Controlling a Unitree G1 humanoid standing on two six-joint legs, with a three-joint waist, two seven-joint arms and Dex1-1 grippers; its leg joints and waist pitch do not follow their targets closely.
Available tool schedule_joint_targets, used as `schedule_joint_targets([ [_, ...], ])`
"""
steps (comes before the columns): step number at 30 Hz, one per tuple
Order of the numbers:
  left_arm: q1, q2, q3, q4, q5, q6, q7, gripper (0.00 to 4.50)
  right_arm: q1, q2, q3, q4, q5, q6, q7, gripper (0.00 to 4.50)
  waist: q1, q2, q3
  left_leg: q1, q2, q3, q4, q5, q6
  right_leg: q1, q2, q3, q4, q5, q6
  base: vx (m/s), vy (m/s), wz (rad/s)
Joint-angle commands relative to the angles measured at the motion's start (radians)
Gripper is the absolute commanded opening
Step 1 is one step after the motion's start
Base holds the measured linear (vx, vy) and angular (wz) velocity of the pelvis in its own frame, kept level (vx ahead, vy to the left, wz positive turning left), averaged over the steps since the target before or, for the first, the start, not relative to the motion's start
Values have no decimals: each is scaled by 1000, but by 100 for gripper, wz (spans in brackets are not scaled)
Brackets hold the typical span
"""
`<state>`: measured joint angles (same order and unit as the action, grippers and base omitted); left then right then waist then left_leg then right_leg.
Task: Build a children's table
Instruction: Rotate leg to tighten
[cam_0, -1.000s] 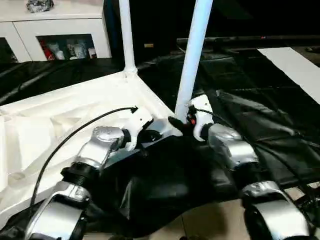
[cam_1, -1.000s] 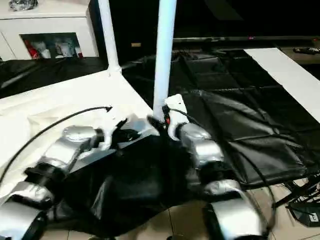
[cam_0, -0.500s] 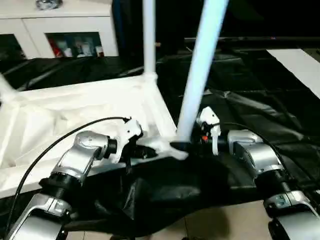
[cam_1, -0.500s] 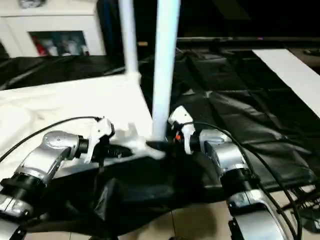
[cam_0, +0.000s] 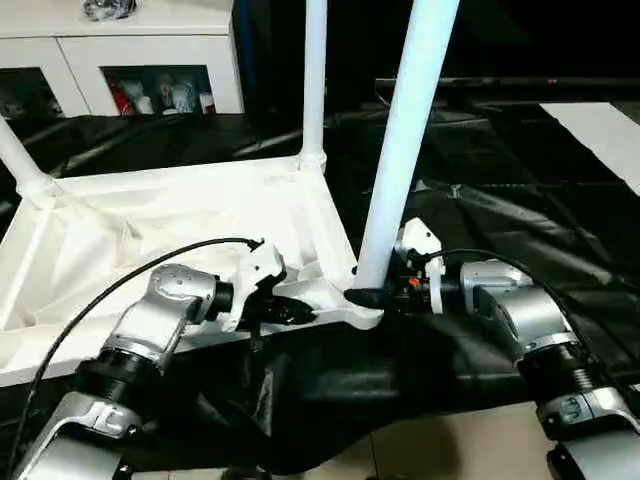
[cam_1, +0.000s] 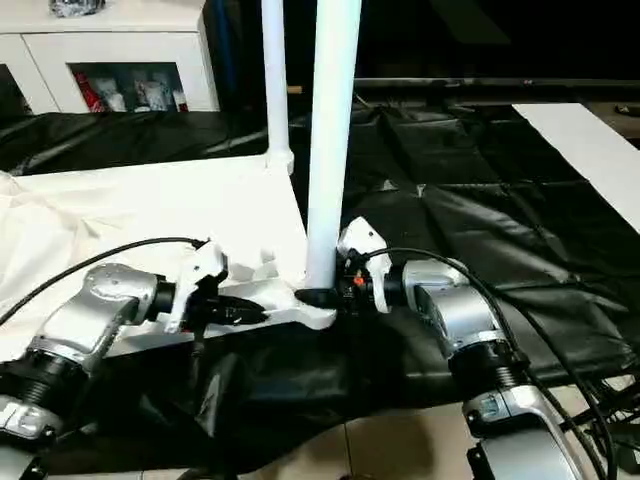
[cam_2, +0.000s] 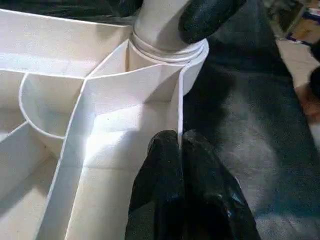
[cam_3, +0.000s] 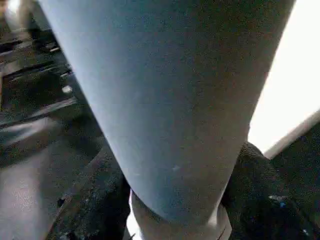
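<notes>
Both arms have swung outward since a second ago, so the right gripper now reaches in sideways, its fingers clamped around the foot of the near leg where it enters the corner socket. Just beside it, the left gripper, fingers pressed together, pinches the tabletop rim. That looks like bracing while the leg is seated.

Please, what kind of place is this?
Probably a room in a home or a lab set up like one: a white cabinet with glass doors, a tiled floor, black sheeting spread for the work.
</notes>
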<state>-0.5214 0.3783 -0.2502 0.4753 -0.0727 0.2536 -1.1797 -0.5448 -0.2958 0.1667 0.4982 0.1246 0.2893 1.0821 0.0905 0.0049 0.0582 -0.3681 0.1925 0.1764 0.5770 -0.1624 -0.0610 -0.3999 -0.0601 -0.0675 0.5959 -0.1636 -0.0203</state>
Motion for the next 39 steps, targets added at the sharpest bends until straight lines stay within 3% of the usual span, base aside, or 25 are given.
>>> schedule_joint_targets([
  [1,-72,-49,48,37,13,-26,152,0,19,69,34,39,0,8,-56,212,-8,2,-63,24,34,-13,-63,-307,-9,35,-82,45,-93,-443,-154,0,0,0],
  [4,-135,-105,75,122,39,-18,308,0,-7,153,-7,136,-39,6,-291,204,-14,3,-59,22,33,-17,-66,-323,-13,33,-82,42,-100,-500,-127,0,0,0],
  [6,-182,-152,96,182,53,-16,431,0,-37,221,-58,228,-49,30,-493,201,-24,3,-61,31,29,-21,-64,-356,-36,28,-81,36,-105,-549,-113,0,0,0],
  [8,-202,-175,103,207,57,-10,479,0,-57,258,-91,280,-45,44,-608,199,-30,5,-59,31,29,-23,-64,-373,-32,27,-85,34,-112,-569,-101,0,0,0],
  [10,-214,-194,103,226,66,-15,513,0,-71,290,-117,316,-46,37,-685,198,-41,6,-59,29,28,-26,-65,-403,-28,27,-81,31,-114,-570,-97,0,0,0],
  [13,-224,-212,103,247,74,-25,541,0,-85,322,-142,346,-47,20,-747,198,-44,7,-60,28,29,-25,-67,-408,-21,25,-83,34,-115,-548,-101,0,0,0],
  [15,-224,-223,88,258,86,-49,541,0,-95,341,-130,365,-69,-15,-759,198,-45,7,-60,27,29,-25,-68,-411,-18,26,-83,34,-115,-542,-103,0,0,0],
  [20,-203,-213,59,251,89,-75,478,0,-108,340,-132,350,-39,-91,-644,253,-47,7,-60,26,29,-24,-68,-414,-8,28,-84,35,-116,-539,-104,0,0,0],
  [22,-194,-200,57,247,84,-83,454,0,-108,307,-119,330,-41,-93,-588,288,-46,5,-60,21,31,-23,-69,-403,0,31,-84,37,-112,-508,-114,0,0,0],
  [26,-178,-175,50,231,85,-100,406,0,-86,226,-74,272,-61,-107,-457,315,-46,1,-62,17,31,-20,-69,-369,13,38,-81,38,-106,-462,-127,0,0,0],
  [29,-163,-153,47,216,79,-105,353,0,-53,142,-54,207,-53,-121,-330,315,-39,0,-63,17,32,-14,-65,-326,32,39,-83,42,-105,-427,-146,0,0,0],
  [33,-136,-117,35,187,57,-113,262,0,-2,27,-61,115,-20,-120,-158,315,-36,-1,-69,8,33,-12,-62,-275,53,49,-80,41,-96,-369,-164,0,0,0],
  [34,-125,-105,27,171,50,-114,227,0,10,-5,-59,92,-16,-123,-120,315,-34,-4,-71,1,34,-13,-61,-245,57,57,-81,41,-88,-330,-172,0,0,0],
  [39,-82,-59,2,103,27,-107,95,0,33,-85,-64,35,7,-120,-35,315,-26,0,-77,3,38,-8,-53,-180,82,54,-76,39,-72,-197,-226,0,0,0],
])
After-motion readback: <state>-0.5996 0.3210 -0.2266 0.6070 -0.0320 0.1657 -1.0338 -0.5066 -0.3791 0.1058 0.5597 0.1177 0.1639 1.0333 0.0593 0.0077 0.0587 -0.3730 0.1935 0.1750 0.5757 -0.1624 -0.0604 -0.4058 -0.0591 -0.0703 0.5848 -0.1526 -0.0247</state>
